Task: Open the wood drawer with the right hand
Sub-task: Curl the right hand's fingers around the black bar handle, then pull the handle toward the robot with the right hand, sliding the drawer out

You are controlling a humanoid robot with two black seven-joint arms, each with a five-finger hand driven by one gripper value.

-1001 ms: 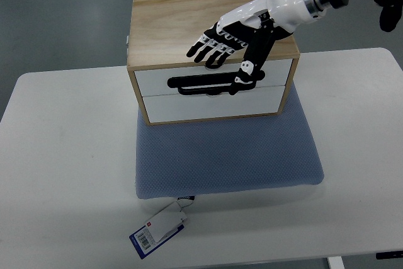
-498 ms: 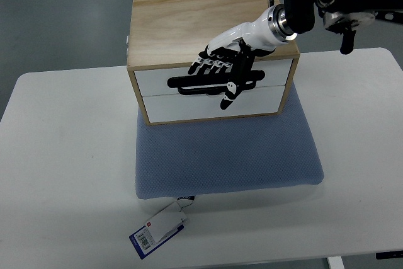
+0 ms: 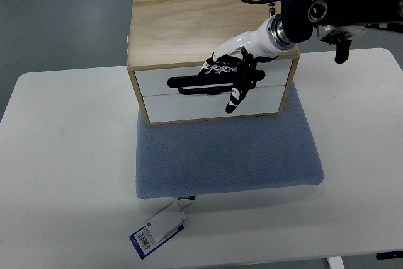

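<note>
Fingers of the right hand curling over the black handle of the wood drawer, sitting shut at the mat's far edge, possibly gripping too shallowly and risking slipping off or dragging the light box forward.

A blue-grey mat lies on the white table, a barcode tag at its front edge.

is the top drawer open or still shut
Shut. The top drawer front sits flush with the lower drawer front in the wood box; the right robot hand is at its black handle.
</note>
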